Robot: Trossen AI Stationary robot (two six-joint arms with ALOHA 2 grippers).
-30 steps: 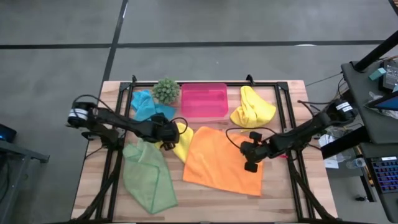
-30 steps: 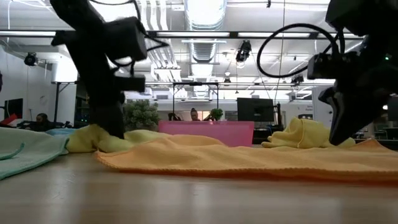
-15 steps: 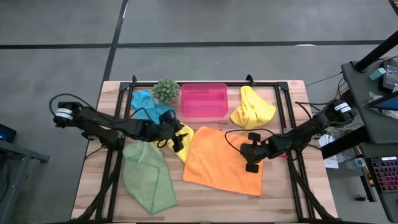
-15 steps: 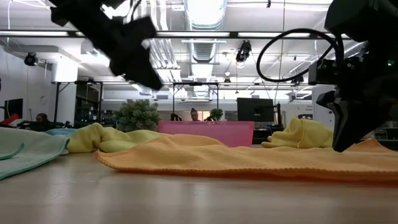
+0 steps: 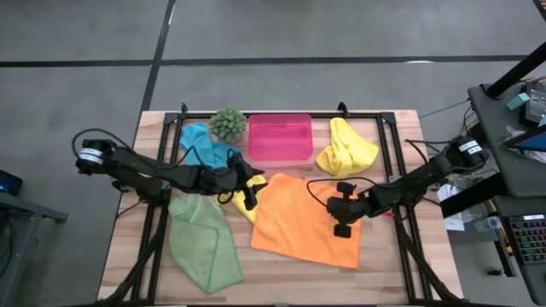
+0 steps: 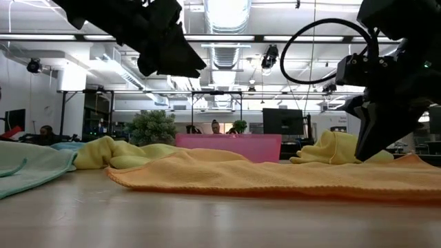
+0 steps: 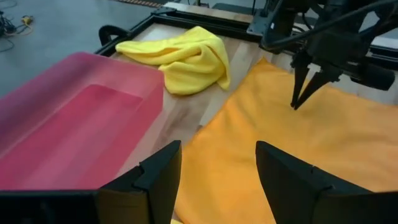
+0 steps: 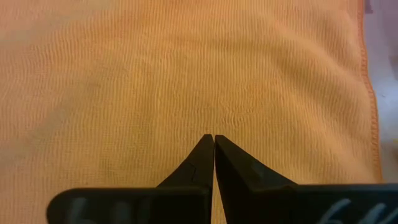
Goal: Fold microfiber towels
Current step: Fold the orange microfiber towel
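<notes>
1. At the lower left of the high view the green towel (image 5: 203, 243) lies spread on the table (image 5: 384, 271), nearest the front edge.
2. The orange towel (image 5: 299, 220) lies flat at lower centre, one corner toward the tray, another toward the front right.
3. The right gripper (image 5: 344, 223) stands on the orange towel's right part, tips down. In the right wrist view its fingers (image 8: 200, 158) are pressed together with no cloth between them, tips at the orange weave.
4. In the low view this gripper (image 6: 366, 148) comes down at right onto the orange towel (image 6: 275, 178).
5. The left gripper (image 5: 252, 189) hangs above the orange towel's left corner, at centre of the high view. In the left wrist view its fingers (image 7: 158, 174) stand wide apart and hold nothing.
6. A yellow towel (image 5: 247, 198) lies crumpled under the left arm, between the green and orange ones.
7. Farther back, the blue towel (image 5: 200, 143) lies bunched at upper left, beside the plant (image 5: 228, 124).
8. The pink tray (image 5: 280, 138) sits at upper centre.
9. The second yellow towel (image 5: 345, 149) is heaped at upper right, just beside the tray.
</notes>
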